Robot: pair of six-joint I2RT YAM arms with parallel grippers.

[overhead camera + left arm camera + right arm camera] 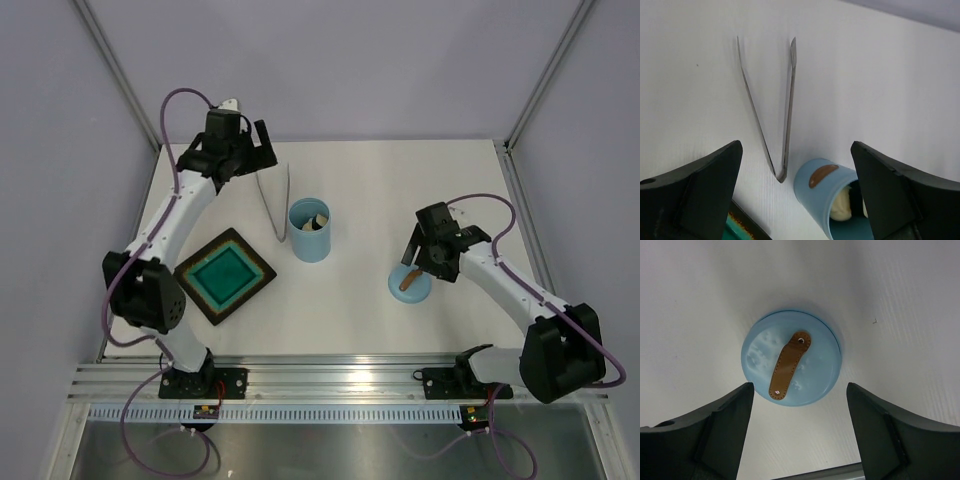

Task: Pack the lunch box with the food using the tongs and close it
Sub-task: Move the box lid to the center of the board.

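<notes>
Where the table (400, 180) nears its far edge, the left gripper (796, 150) hangs with jaws spread above one pair of tongs (789, 100). They lie released, hinge just beside the one open lunch box (310, 248). The food (841, 207) inside is too hidden to count. One lid (815, 370) lies under the spread, empty right gripper (800, 390), open table between it and the lunch box. One tray (207, 253) sits left.

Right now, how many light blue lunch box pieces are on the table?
2. The open lunch box stands mid-table, just right of the tongs; its lid lies flat farther right, below the right end effector. None appears hidden.
</notes>
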